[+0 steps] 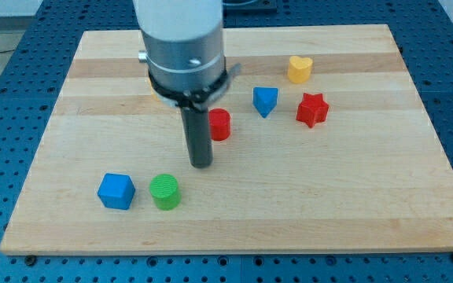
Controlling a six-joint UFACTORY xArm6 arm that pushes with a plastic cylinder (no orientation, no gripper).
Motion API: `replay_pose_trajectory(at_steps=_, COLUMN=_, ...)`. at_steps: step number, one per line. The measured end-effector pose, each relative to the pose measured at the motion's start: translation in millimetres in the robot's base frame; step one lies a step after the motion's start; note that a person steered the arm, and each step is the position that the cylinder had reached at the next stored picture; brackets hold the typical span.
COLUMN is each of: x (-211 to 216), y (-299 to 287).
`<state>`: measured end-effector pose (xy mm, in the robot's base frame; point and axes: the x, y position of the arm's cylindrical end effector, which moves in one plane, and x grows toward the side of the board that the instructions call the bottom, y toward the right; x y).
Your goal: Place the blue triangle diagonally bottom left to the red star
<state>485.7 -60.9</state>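
The blue triangle [265, 101] lies on the wooden board, just to the left of the red star [312, 109] and slightly higher in the view. My tip [201, 164] is on the board below and to the left of both, about a hand's width from the blue triangle and touching no block. A red cylinder [220, 124] stands right beside the rod, between my tip and the blue triangle.
A yellow heart [299, 69] lies above the red star. A blue cube [116, 191] and a green cylinder [164, 192] sit near the board's bottom left. A yellow block is mostly hidden behind the arm's body [181, 47]. The board's edge [234, 248] runs along the bottom.
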Motion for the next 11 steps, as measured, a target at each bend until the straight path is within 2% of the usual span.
replay_pose_trajectory(at_steps=2, x=-74, y=-19)
replay_pose_trajectory(at_steps=4, x=-128, y=64)
replay_pose_trajectory(at_steps=5, x=-129, y=91)
replay_pose_trajectory(at_steps=6, x=-118, y=94)
replay_pose_trajectory(at_steps=9, x=-61, y=118)
replay_pose_trajectory(at_steps=11, x=-47, y=165)
